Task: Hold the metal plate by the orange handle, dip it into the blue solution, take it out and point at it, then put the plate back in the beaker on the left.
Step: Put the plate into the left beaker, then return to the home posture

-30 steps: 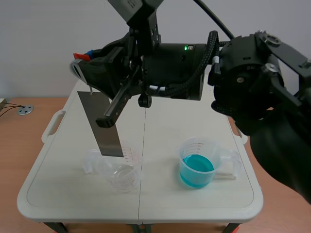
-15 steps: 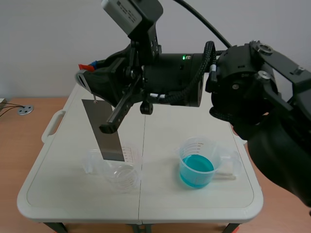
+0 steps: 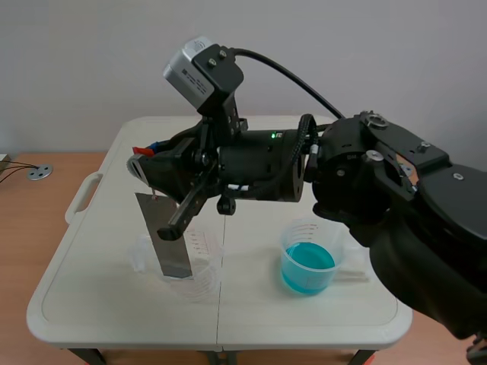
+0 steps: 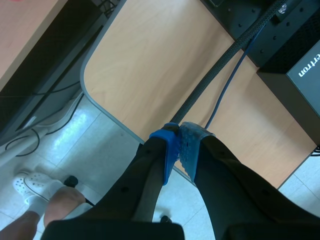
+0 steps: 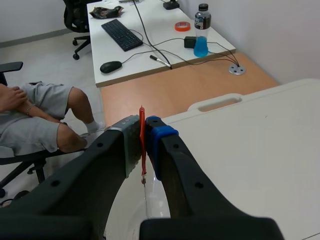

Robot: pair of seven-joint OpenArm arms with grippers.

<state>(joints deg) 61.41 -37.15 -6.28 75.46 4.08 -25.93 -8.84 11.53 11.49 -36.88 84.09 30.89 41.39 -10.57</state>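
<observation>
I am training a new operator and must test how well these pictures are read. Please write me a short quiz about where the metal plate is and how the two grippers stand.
1. True or false: the right gripper is open.
2. The lower end of the metal plate is: A) in the blue solution; B) in the clear beaker; C) flat on the floor.
3. Fill in: the left gripper is shut on ____.

Key
1. False: it is shut on the plate's orange handle.
2. B; the blue solution stands apart from the plate.
3. nothing
</observation>
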